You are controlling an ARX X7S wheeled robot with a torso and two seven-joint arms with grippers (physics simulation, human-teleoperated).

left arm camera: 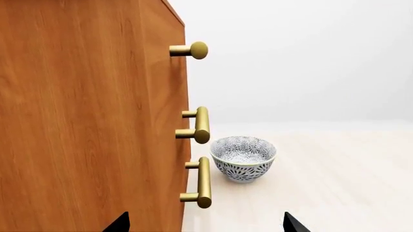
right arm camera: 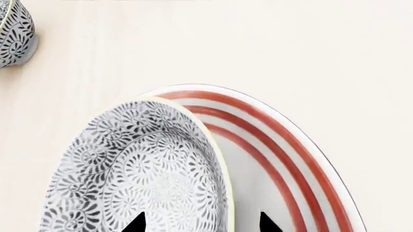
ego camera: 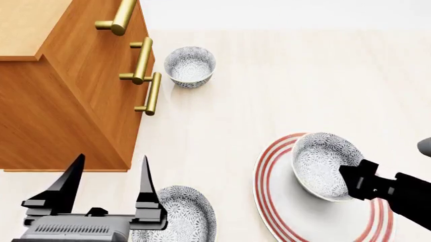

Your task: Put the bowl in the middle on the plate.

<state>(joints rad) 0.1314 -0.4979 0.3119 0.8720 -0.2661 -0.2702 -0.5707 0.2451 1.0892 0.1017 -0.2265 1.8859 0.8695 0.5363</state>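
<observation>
Nearest, at seven o'clock in the head view, the left gripper [ego camera: 104, 189] hangs over the table [ego camera: 283, 75] with its jaws spread apart and holding nothing. Just beside it, at six o'clock, sits a patterned near bowl [ego camera: 181, 212], partly hidden by the gripper. At four o'clock the right gripper [ego camera: 357, 184] has its jaws closed across the rim of the bowl [ego camera: 322, 162], which is over the plate [ego camera: 283, 212], toward the plate's far edge; whether it touches the plate I cannot tell. Farther off, at eleven o'clock, a third bowl [ego camera: 191, 66] stands just beside the wooden cabinet [ego camera: 60, 111] and its brass handles [ego camera: 145, 75].
</observation>
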